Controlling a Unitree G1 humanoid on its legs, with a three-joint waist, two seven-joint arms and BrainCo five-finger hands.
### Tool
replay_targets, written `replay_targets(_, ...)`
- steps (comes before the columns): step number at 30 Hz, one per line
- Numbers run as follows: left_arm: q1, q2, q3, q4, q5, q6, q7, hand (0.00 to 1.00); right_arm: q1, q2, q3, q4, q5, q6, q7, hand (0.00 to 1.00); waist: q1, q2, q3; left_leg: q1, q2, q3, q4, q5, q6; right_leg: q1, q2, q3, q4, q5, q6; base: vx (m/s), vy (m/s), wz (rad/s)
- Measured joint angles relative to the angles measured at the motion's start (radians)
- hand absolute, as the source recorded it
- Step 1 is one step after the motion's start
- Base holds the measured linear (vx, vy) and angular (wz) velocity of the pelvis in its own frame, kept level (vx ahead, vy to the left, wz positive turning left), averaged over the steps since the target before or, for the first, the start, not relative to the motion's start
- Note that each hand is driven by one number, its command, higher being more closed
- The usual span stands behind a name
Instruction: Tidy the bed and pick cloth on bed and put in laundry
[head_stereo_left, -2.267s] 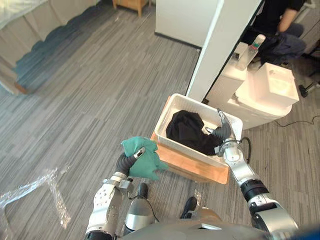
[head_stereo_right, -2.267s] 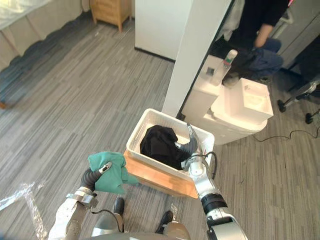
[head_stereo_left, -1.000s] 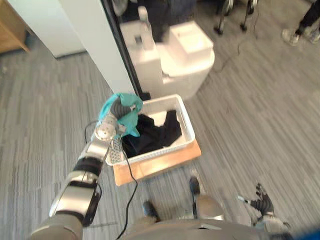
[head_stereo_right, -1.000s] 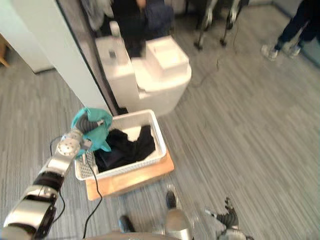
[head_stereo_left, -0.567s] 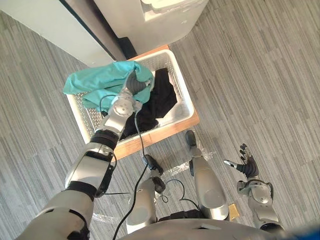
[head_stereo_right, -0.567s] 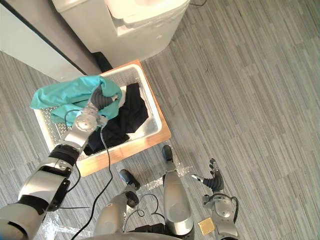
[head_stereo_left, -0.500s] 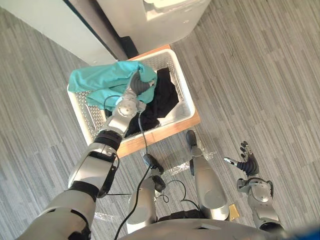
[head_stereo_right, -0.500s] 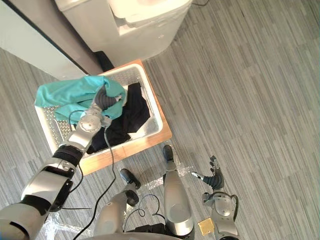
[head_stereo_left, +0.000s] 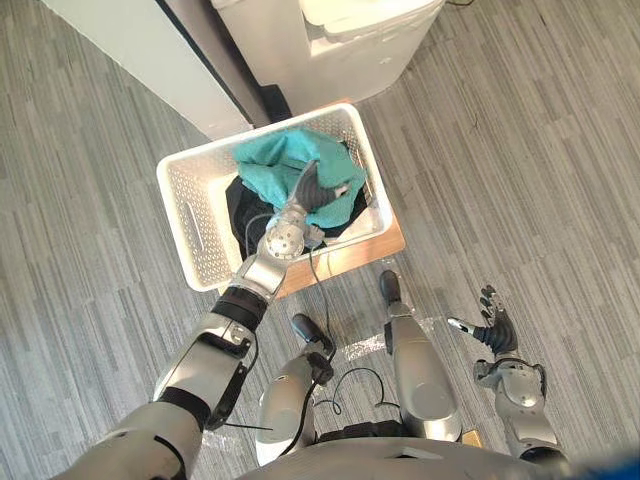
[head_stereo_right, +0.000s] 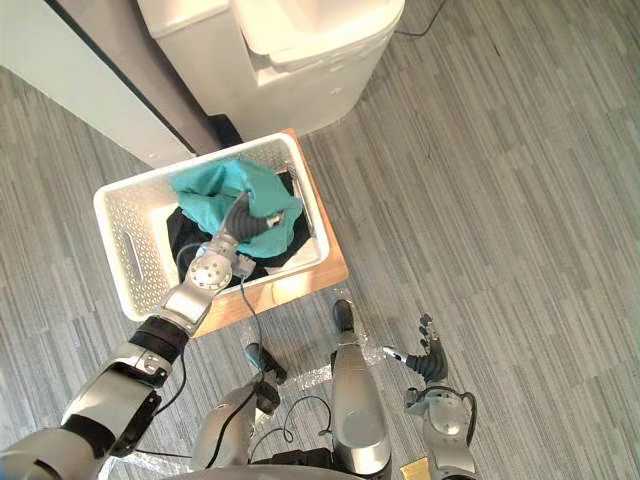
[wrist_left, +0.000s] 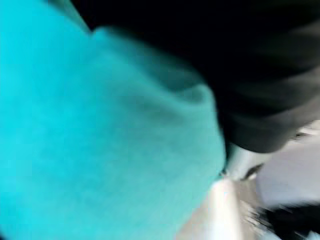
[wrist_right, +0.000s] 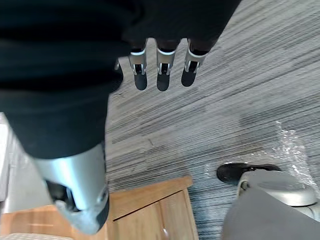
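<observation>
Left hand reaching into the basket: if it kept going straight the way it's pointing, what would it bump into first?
The green cloth: the left hand is right against it. Under that, probably the black clothing in the white basket.

This seems to be a room of a home, or one arranged like a home. The floor (head_stereo_left: 520, 150) is of grey wood-look planks. A white perforated laundry basket (head_stereo_left: 190, 215), holding a teal cloth (head_stereo_left: 270, 155) and a dark garment (head_stereo_left: 240, 210), stands on a small wooden cabinet (head_stereo_left: 345, 258) beside a white partition wall (head_stereo_left: 120, 45).
</observation>
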Motion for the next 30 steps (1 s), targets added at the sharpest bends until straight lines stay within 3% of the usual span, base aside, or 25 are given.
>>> replay_targets(8,-0.023,0.014,0.094,0.034,-0.030,0.015,0.082,0.00,-0.003,0.008,0.001,0.014,0.004,0.001,0.002,0.00,0.005,-0.003,-0.003,-0.016,0.000,-0.014,0.000,0.002,0.002,0.002,-0.005,-0.012,-0.020,0.019,0.017,0.05,0.012,0.06)
replay_targets(16,-0.021,0.029,0.123,0.014,-0.038,0.016,0.067,0.00,0.018,0.031,0.000,0.037,0.008,0.002,0.017,0.00,0.000,-0.008,-0.079,-0.007,-0.001,-0.061,0.006,0.002,0.003,0.056,-0.016,-0.054,-0.053,0.023,0.022,0.00,-0.007,0.16)
replay_targets(19,0.011,0.080,0.147,-0.065,-0.038,0.028,0.010,0.00,0.018,0.036,0.000,0.063,-0.002,0.005,0.026,0.00,0.002,-0.006,-0.094,0.025,-0.005,-0.077,0.007,0.001,0.004,0.106,-0.020,-0.065,-0.073,0.024,0.020,-0.01,-0.005,0.17)
replay_targets(24,0.152,0.147,0.154,-0.188,-0.078,0.086,-0.204,0.00,0.068,0.033,-0.048,0.113,-0.068,0.039,0.055,0.00,-0.001,0.020,-0.191,0.099,-0.021,-0.116,-0.019,0.001,0.005,0.219,-0.025,-0.114,-0.131,0.029,0.016,0.00,0.009,0.21)
replay_targets(30,0.346,0.147,0.221,-0.335,-0.192,0.090,-0.294,0.00,0.104,0.039,-0.065,0.134,-0.128,0.059,0.086,0.00,0.004,0.034,-0.251,0.175,-0.050,-0.148,-0.078,0.019,0.009,0.316,-0.035,-0.154,-0.185,0.035,0.017,0.01,0.019,0.18)
